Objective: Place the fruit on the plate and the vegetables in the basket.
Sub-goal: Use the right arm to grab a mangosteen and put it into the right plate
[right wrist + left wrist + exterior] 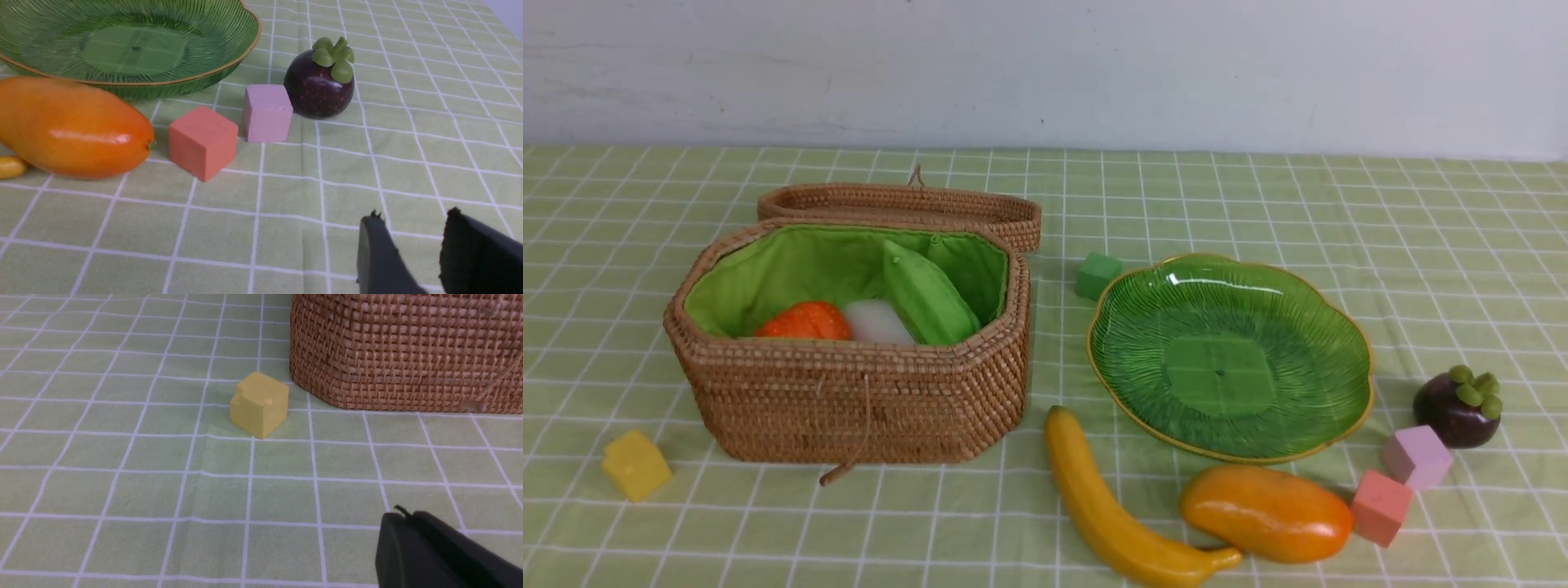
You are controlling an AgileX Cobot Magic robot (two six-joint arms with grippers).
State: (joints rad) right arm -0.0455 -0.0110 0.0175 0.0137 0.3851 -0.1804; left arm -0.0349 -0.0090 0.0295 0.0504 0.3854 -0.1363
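The landmark is a green glass plate (1221,371) with a scalloped gold rim, lying bare on a worktop (923,531) spread with a green and white checked cloth. To the plate's left stands a brown octagonal woven basket (849,400), its lid (809,200) open behind it. Against the bright green lining rest three vegetables: an orange pumpkin (807,320), a white radish (876,320), partly hidden, and a green gourd (929,294).

The fruit is outside the plate. A yellow banana (1107,523) lies in front of it, toward the left; a glossy orange mango (1267,513) lies just in front of it; a dark purple mangosteen (1454,412) with green sepals sits to its right. Nearer the plate than the mangosteen is a pink cube (1419,457), with a red cube (1382,508) to the plate's front right. A green cube (1098,275) sits by its back left edge, and a yellow block (637,465) lies far to its left, beyond the basket.

The left end effector (404,522) is closed, holding nothing. The right end effector (412,218) is parted by a modest gap, also empty.
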